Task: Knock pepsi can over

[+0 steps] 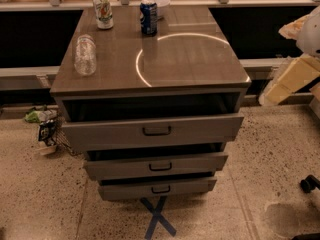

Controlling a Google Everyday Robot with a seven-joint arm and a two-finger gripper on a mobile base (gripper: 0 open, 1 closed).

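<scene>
Grey-brown laminate is seen on the top of a cabinet (190, 64), across which a bright curved reflection is cast. The pepsi can (148, 17) is stood upright near the far edge of that top, roughly midway across. A green can (103, 11) is stood upright to its left, in the far left corner, apart from it. A bottle (85, 54) is placed nearer the left edge, well apart from both cans.

The arm (295, 76) is held off to the right of the cabinet, at the frame's right edge. A pale cream link is angled down and to the left, and a white rounded part is seen above it. The gripper (292, 28) is kept at the upper right, beyond the cabinet's right side and well apart from the pepsi can, which is touched by nothing. Whether the gripper is open or closed cannot be told.

Three drawers (155, 130) are pulled partly out below the top. A blue tape cross (157, 216) is stuck on the speckled floor before them.
</scene>
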